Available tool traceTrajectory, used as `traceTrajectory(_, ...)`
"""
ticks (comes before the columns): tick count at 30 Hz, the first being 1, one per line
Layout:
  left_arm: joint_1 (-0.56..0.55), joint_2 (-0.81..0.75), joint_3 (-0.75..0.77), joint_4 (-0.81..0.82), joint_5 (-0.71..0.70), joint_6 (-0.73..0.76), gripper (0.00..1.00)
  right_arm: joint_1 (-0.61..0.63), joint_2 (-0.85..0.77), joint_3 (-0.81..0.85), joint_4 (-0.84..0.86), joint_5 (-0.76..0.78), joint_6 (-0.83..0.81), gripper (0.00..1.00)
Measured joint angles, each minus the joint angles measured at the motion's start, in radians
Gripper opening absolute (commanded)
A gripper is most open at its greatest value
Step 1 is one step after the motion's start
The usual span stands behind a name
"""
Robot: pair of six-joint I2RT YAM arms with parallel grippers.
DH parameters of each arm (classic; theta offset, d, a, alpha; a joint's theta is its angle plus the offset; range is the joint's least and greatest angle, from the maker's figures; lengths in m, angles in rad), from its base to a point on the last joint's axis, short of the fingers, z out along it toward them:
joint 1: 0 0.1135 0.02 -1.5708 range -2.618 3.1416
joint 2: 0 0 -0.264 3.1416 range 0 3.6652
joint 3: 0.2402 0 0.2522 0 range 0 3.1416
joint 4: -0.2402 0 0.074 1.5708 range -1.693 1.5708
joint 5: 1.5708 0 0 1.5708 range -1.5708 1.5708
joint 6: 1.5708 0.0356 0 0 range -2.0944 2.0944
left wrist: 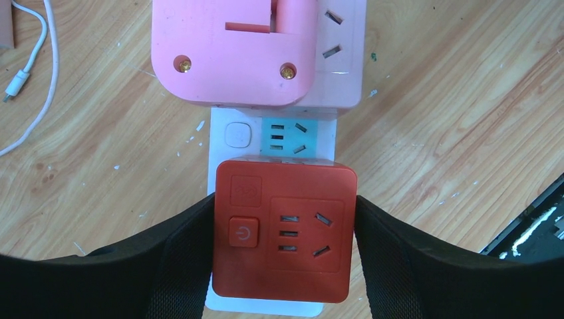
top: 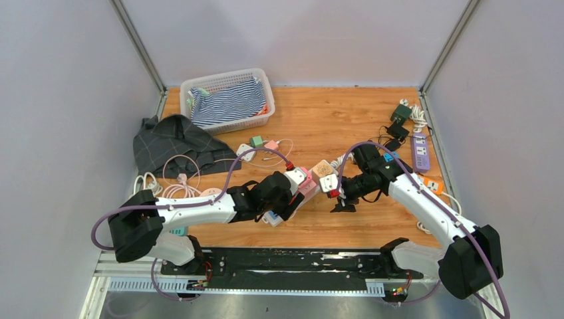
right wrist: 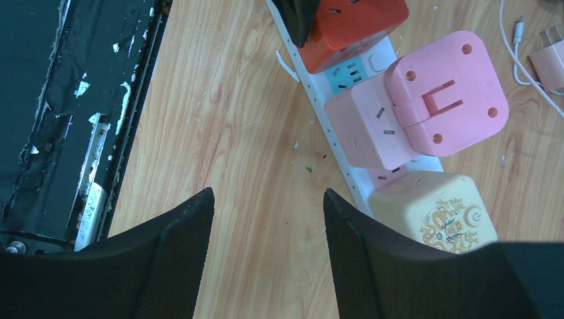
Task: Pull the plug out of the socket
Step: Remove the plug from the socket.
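I'm looking over a wooden table (top: 319, 119) carrying a fair scatter. A white basket (top: 233, 125) is sitting at the far left corner. A dark checked cloth (top: 174, 141) is lying just beside it, with pale cables (top: 181, 178) coiling toward the near edge. A white power strip (left wrist: 219, 149) is lying mid-table. A purple power strip (top: 420, 151) and dark green adapters (top: 400, 111) are lying along the right edge.

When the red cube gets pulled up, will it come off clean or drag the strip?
It looks rigid, so the red cube should hold shape. Plugged into a thin white strip, it may lift that too. Smooth flat sides might slip in the left tool.
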Motion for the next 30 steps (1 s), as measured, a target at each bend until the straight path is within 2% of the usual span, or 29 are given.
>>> traceTrajectory(30, 0.0, 0.019, 0.0, 0.002, 0.011, 0.0, 0.68, -0.004, -0.007, 0.0, 0.0, 0.0, -0.002, 0.64)
